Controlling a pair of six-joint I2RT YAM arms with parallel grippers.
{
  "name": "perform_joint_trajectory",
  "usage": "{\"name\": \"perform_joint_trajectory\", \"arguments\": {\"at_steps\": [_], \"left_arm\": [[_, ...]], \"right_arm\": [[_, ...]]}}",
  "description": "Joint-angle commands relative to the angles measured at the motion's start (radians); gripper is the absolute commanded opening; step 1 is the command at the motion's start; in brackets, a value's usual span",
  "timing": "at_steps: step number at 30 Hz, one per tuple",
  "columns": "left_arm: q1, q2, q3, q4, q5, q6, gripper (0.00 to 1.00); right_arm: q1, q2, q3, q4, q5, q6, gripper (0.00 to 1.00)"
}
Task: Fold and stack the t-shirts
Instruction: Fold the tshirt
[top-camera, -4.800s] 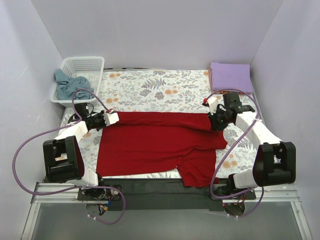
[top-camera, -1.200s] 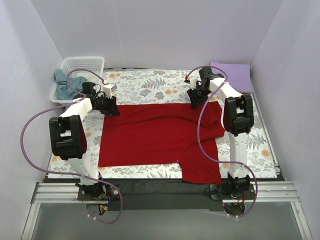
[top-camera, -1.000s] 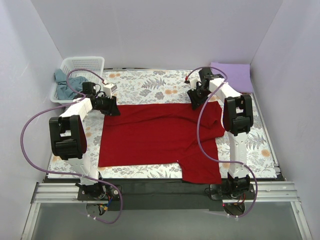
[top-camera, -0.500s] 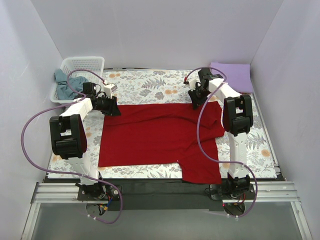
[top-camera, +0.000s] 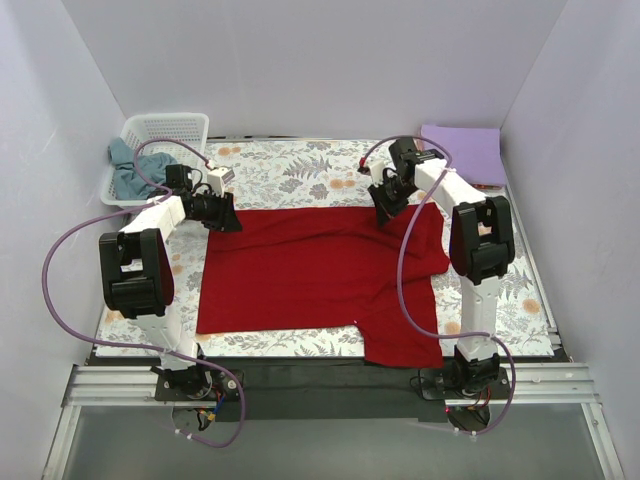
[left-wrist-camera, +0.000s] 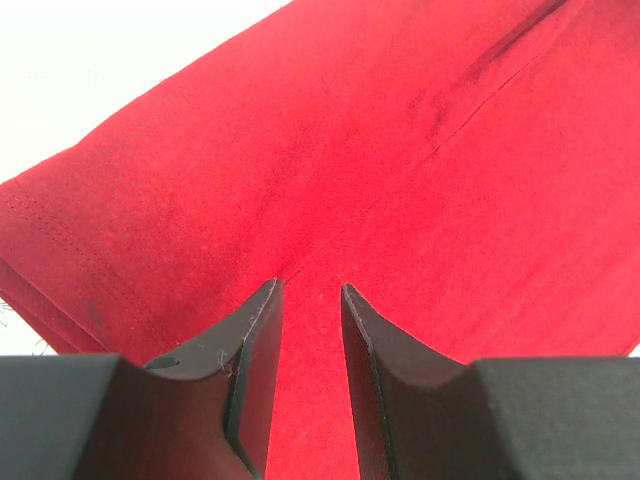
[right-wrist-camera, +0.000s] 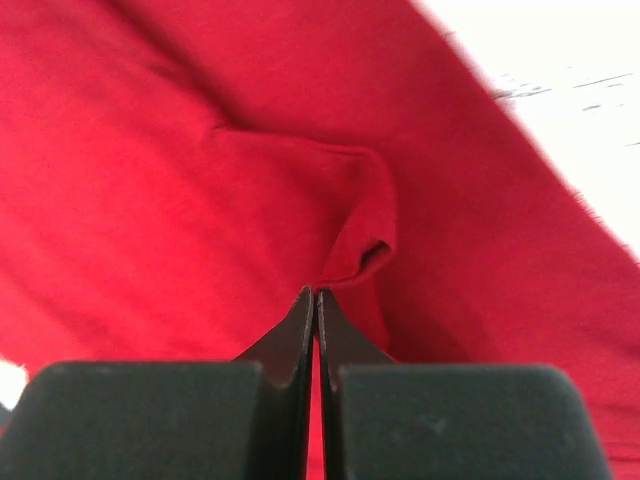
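red t-shirt (top-camera: 320, 275) spread flat, lavender t-shirt (top-camera: 462, 153) folded

Plain pale lavender-white walls (top-camera: 300, 60) enclose three sides. Floral-print table cloth (top-camera: 290, 175) covers the table. White lattice basket (top-camera: 165, 130) in the far left corner. Metal rail (top-camera: 320, 400) along the near edge. Even light.

**Floral cloth and a white basket on the table**

A floral-print table cloth (top-camera: 290, 175) covers the work surface, patterned with grey leaves and orange blooms on a pale ground. At the far left corner stands a white plastic lattice basket (top-camera: 165, 130), set partly on the cloth's edge and close against the left wall. Plain pale walls (top-camera: 320, 60) close in the table on three sides. A metal rail (top-camera: 330, 385) runs along the near edge.
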Motion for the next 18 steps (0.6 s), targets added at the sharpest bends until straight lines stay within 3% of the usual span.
{"name": "perform_joint_trajectory", "arguments": {"at_steps": [1,10,13,15,18], "left_arm": [[-0.002,-0.048,-0.006,0.011,0.024,0.008,0.29],[-0.002,-0.063,-0.018,0.011,0.017,0.014,0.29],[-0.002,-0.065,-0.024,0.011,0.013,0.016,0.29],[-0.003,-0.065,-0.027,0.011,0.013,0.016,0.29],[-0.002,-0.06,-0.027,0.011,0.017,0.016,0.29]], "right_arm": [[0.035,-0.093,-0.046,-0.044,-0.079,0.02,0.01],[0.175,-0.219,-0.265,-0.039,-0.139,0.054,0.01],[0.216,-0.247,-0.316,-0.045,-0.146,0.065,0.14],[0.233,-0.281,-0.343,-0.047,-0.143,0.056,0.3],[0.235,-0.325,-0.349,-0.056,-0.139,0.049,0.38]]}}
